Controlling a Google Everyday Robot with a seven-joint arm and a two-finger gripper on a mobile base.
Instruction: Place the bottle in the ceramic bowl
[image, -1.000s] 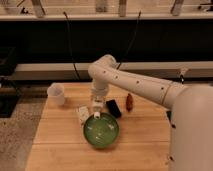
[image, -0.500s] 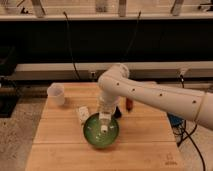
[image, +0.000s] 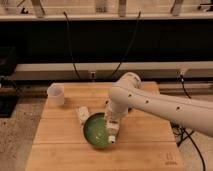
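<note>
A green ceramic bowl (image: 95, 132) sits on the wooden table (image: 60, 147), near the middle front. My gripper (image: 112, 131) hangs from the white arm that reaches in from the right. It is well above the bowl's right side. A pale whitish shape (image: 113, 137) at the gripper's tip, over the bowl's right rim, looks like the bottle. I cannot tell where the gripper ends and the bottle begins.
A white cup (image: 56, 93) stands at the table's back left. A small white packet (image: 82, 114) lies just left of the bowl's far rim. The arm hides the table area behind and right of the bowl. Black cables hang over the back ledge.
The gripper has moved slightly right, from above the bowl's middle to well above its right side. The arm now hides the dark and red items behind the bowl.
</note>
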